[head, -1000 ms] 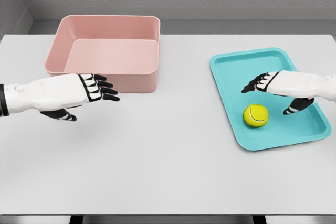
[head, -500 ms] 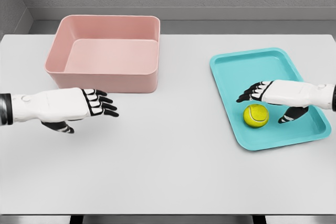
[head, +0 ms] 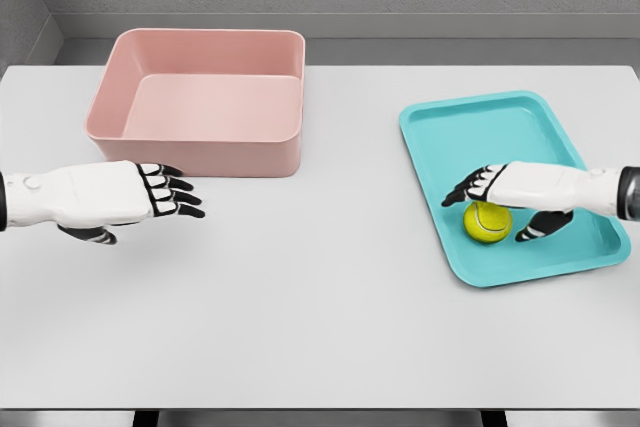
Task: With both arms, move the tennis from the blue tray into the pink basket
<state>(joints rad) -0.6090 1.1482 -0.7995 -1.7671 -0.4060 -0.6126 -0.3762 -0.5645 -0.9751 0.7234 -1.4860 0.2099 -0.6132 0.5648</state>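
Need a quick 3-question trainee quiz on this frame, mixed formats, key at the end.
1. True or false: the tennis ball lies in the pink basket.
2. Which robot hand is over the blue tray? A) left robot hand B) right robot hand
3. Fill in: the left robot hand's fingers are ____, holding nothing.

Key: 1 false, it is in the tray; 2 B; 3 open.
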